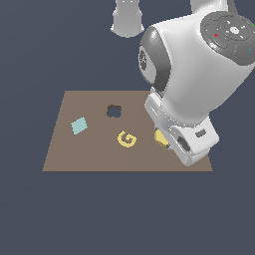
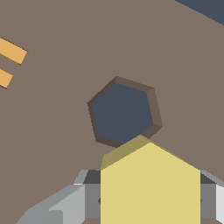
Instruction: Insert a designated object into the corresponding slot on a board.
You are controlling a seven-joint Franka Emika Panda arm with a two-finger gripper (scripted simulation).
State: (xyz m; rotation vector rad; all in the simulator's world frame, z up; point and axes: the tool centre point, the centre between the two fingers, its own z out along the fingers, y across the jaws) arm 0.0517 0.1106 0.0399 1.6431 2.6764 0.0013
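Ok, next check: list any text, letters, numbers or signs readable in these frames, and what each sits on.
"G": not printed text but a yellow letter-shaped piece lying on the board.
Small red and green marks on the arm's dark round cap: too small to read.
Nothing readable on the yellow hexagonal block, the hexagon-shaped slot, the light-blue diamond block or the gripper.

Dark blue-grey floor point(image 1: 30, 214), brown board point(image 1: 74, 154) lying flat on it

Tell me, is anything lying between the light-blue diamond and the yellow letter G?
No. In the exterior view, only bare brown board separates the light-blue diamond from the yellow letter G.
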